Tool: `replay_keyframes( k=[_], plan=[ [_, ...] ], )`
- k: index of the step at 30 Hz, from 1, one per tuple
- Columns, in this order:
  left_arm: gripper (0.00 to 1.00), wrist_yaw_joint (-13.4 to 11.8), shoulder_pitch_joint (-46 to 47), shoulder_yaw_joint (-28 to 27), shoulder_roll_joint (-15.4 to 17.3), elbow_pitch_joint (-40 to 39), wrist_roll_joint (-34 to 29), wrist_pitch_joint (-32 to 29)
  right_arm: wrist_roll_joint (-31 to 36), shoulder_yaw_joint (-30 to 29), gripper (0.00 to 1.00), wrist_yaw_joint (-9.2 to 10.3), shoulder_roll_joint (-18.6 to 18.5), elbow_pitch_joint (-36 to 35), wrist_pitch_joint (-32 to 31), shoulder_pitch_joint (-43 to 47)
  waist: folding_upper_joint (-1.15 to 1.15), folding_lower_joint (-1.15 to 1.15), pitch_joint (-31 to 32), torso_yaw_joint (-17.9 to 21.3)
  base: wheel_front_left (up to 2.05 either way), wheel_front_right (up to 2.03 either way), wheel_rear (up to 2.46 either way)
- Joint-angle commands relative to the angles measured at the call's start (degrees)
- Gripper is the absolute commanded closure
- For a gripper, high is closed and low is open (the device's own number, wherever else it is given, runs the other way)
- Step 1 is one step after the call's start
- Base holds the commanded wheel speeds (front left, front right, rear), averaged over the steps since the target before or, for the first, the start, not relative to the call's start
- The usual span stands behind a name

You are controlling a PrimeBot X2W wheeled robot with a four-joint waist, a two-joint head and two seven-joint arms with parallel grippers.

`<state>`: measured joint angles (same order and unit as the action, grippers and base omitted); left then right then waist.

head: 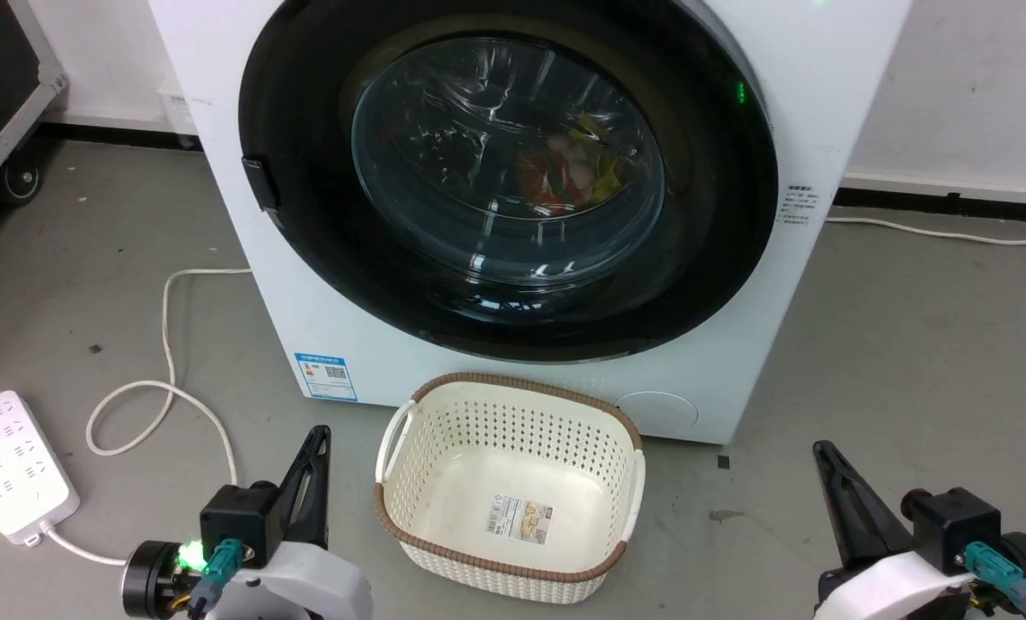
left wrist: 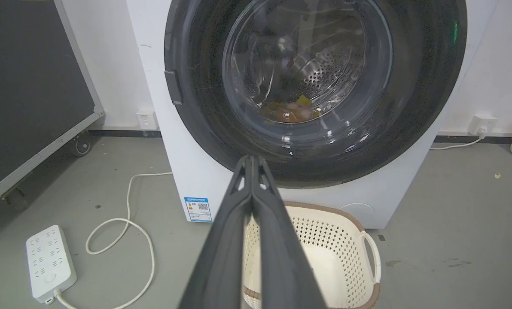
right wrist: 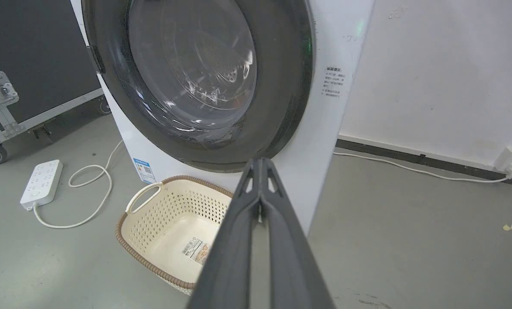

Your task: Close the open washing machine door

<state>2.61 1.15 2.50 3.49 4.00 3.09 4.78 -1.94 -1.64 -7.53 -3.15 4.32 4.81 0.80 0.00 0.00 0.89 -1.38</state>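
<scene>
The big white box-shaped washing machine [head: 324,327] stands ahead of both tools, beyond their fingertips. Its large round washing machine door [head: 508,164], with a wide glossy black rim and bulging clear glass centre, lies flat against the machine's front rather than swung out, above and ahead of the tools. From that I judge the closing step as good as done, though the pictures do not tell whether the latch has caught. On the grey concrete floor [head: 909,344], between the two tools and just ahead of them, sits a cream perforated plastic basket with a brown woven rim [head: 513,381], its far edge close beneath the door. Outward of the left tool lies a white multi-socket power strip [head: 9,465], its white cable [head: 169,344] looping toward the machine. The left tool [left wrist: 251,159] is narrow, its two long dark fingers pressed together with nothing between them, pointing at the door's lower rim and well apart from it. The right tool [right wrist: 261,162] is the same, aimed near the door's lower edge on its own side. A small heap of coloured laundry [head: 573,168] shows behind the glass. A small dark block [head: 259,185] sits on the rim on the left tool's side, perhaps the catch. The next move calls at most for a firm press there, reaching over the basket without knocking it.
</scene>
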Motion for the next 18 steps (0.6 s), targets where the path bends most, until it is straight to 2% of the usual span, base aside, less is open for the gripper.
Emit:
replay_keyframes(
  k=[1,18],
  plan=[
    [1.0,-0.5,-0.6,-0.4,-0.1,-0.7,-0.6,-0.4,0.4,0.2,1.0,0.03,0.2,-0.7,-0.4,-0.5,0.0,0.0,0.0,0.1,0.0,0.0,0.0],
    [1.0,-1.4,-0.9,-1.4,-0.3,-2.2,-1.7,-2.4,1.1,0.8,1.0,0.04,0.2,-2.4,-2.4,-0.7,0.0,0.0,-0.4,0.7,0.0,0.0,0.0]
  ],
)
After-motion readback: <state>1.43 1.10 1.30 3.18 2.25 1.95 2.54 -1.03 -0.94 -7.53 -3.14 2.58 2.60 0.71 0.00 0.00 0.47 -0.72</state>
